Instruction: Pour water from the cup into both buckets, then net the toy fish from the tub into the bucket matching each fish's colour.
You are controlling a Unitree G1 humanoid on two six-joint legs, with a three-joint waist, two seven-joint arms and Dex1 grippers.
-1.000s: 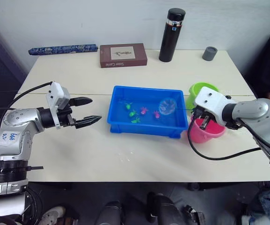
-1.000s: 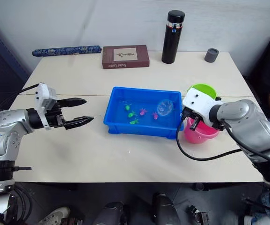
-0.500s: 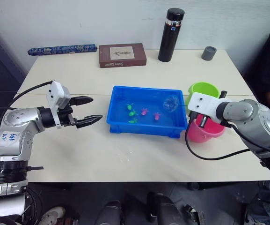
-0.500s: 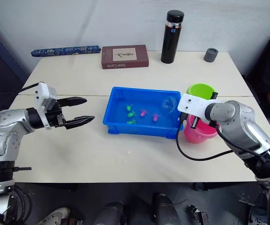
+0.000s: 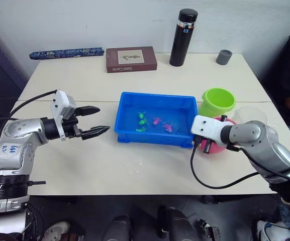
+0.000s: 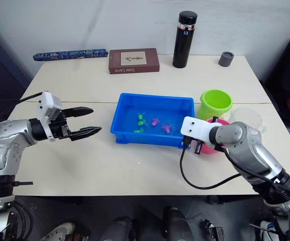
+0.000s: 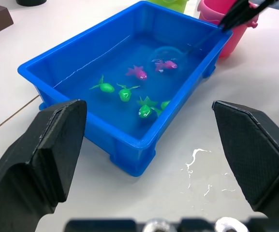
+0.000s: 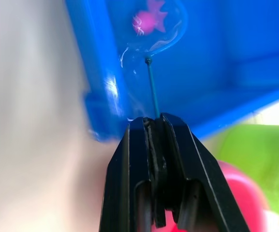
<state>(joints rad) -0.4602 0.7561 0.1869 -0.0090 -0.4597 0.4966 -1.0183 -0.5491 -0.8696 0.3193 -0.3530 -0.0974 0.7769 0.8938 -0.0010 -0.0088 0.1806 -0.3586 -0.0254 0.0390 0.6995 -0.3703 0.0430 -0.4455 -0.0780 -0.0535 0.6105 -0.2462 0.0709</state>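
The left gripper [image 7: 151,159] has its two black fingers [image 7: 42,159] spread wide apart, one at each side, with nothing between them; ahead of them sits the blue tub [image 7: 81,58], holding water on the pale table [image 7: 57,29]; four green fish [image 7: 106,87] lie near the middle of the tub; two pink fish [image 7: 137,72] lie just beyond them; the net [image 7: 167,50] is dipped around the farther pink fish, its thin dark handle running up over the tub's rim to the right gripper [image 7: 238,13]; the pink bucket [image 7: 214,19] stands just behind the tub's far corner, a sliver of the green bucket [image 7: 170,3] beside it; small water drops [image 7: 197,159] glisten on the table near the tub.
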